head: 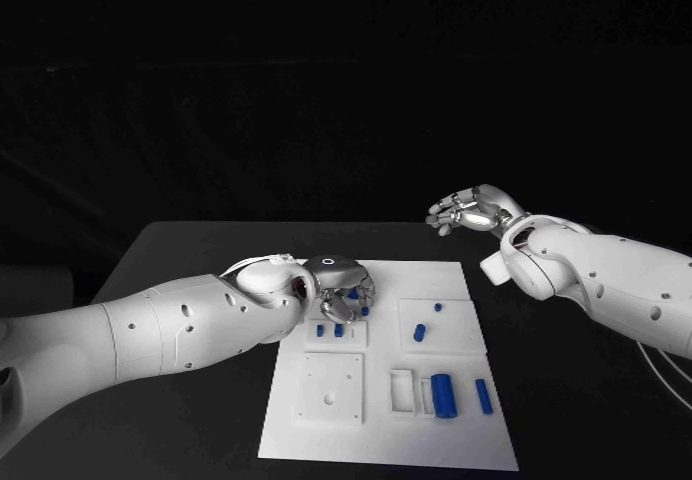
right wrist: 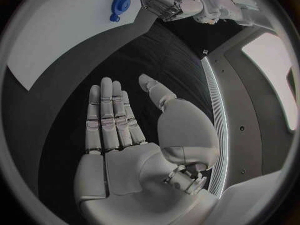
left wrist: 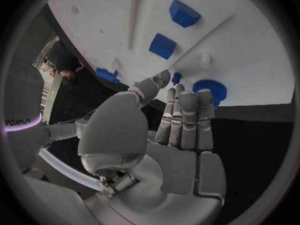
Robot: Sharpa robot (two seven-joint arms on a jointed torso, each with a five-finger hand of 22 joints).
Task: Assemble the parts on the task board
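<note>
Our left hand [head: 335, 285] hides the board's [head: 389, 440] far-left corner – fingers straight, holding nothing, beside a blue gear [left wrist: 206, 88] – while the right hand [head: 469, 212], open and empty, hovers over bare counter [head: 202, 245] past the far edge.

The robot's silver left hand [head: 335, 282] covers the far left corner of the white plate task board [head: 433, 440], so whatever lies beneath its fingers is hidden in the head view. In the left wrist view, its fingertips [left wrist: 187, 99] overlap the round blue toothed part [left wrist: 208, 89], hiding its near edge. In the right wrist view the board [right wrist: 62, 35] runs off the circle's rim, and the blue round part [right wrist: 120, 4] there is too small for detail.
</note>
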